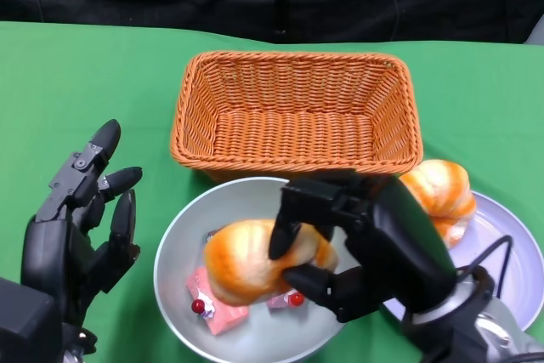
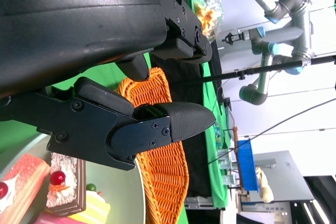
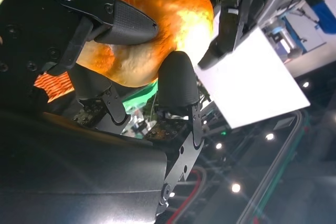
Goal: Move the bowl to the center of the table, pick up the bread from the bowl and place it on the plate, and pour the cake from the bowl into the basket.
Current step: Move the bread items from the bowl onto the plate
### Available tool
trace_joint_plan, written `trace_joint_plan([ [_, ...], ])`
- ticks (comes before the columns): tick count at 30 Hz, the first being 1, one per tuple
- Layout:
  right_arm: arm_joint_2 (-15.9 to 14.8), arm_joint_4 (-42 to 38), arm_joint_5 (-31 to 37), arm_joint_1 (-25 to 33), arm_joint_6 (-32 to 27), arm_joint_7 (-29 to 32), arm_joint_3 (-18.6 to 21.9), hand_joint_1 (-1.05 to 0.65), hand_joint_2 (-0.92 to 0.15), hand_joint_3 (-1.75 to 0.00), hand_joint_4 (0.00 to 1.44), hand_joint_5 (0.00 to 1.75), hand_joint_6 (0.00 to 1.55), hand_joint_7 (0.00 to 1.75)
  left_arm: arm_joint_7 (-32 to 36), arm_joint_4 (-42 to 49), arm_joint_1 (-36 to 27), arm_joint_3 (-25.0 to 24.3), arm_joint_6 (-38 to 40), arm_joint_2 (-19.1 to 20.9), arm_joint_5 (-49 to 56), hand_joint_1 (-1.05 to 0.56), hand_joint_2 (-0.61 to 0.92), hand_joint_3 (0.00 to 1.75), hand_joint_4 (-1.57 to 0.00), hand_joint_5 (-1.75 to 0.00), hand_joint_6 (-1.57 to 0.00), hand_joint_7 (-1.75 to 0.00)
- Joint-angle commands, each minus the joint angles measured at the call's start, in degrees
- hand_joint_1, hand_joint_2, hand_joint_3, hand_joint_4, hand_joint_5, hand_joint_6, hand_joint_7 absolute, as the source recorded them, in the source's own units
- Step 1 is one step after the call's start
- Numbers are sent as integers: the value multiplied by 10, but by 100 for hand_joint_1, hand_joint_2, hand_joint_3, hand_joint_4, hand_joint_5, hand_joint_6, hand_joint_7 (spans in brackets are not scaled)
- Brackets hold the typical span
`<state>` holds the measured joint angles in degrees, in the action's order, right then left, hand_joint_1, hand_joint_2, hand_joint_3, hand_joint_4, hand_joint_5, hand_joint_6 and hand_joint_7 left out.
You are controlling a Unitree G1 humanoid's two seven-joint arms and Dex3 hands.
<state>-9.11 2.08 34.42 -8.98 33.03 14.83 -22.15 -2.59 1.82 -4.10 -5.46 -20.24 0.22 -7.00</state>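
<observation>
Head view first, and from the left edge: the left hand [image 1: 81,227] hangs over the green table [image 1: 85,82] with its fingers spread apart and nothing in them, just beside the left rim of the grey bowl [image 1: 183,244]. To the right of that hand, inside the bowl, lie slices of pink cake [image 1: 212,305] topped with red cherries; the left wrist view shows the same cake [image 2: 31,187] close below the hand's fingers [image 2: 181,121]. Above the cake, the right hand [image 1: 340,240] grips a golden bread roll [image 1: 246,261], fingers wrapped over its top and one pressing from below, so the roll sits up off the bowl's floor. In the right wrist view the bread [image 3: 168,19] is pinched firmly between black fingertips [image 3: 128,22]. Beyond both hands, further out on the table, stands the woven orange basket [image 1: 296,112], its near wall close to the bowl's far rim. Right of the holding hand, partly hidden behind its wrist, a second roll [image 1: 442,193] rests on the pale plate [image 1: 510,252], which lies just beside the bowl.
</observation>
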Motion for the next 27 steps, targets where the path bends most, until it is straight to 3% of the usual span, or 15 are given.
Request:
trace_joint_plan([
  [1,-2,14,-10,8,0,-10,13,-26,-20,-164,102,175,75,175,-5,6,3,-5,-11,2,-4,-70,92,66,0,-108,-33,-13],
  [6,-20,33,-48,27,12,-19,62,-27,-22,-166,101,175,75,175,-12,9,3,-8,-16,0,-13,-72,92,64,0,-109,-32,-15],
  [17,-25,27,-85,49,39,-37,110,-22,-21,-166,98,175,74,175,-13,17,4,-9,-17,2,-9,-70,92,66,0,-107,-28,-22],
  [20,-29,25,-89,53,44,-37,128,-20,-21,-168,98,175,74,174,-15,22,6,-10,-21,1,-11,-70,92,65,0,-108,-12,-53],
  [27,-38,15,-103,62,62,-36,165,-17,-21,-169,96,175,75,169,-20,26,9,-11,-25,3,-18,-71,92,64,0,-110,-2,-73],
])
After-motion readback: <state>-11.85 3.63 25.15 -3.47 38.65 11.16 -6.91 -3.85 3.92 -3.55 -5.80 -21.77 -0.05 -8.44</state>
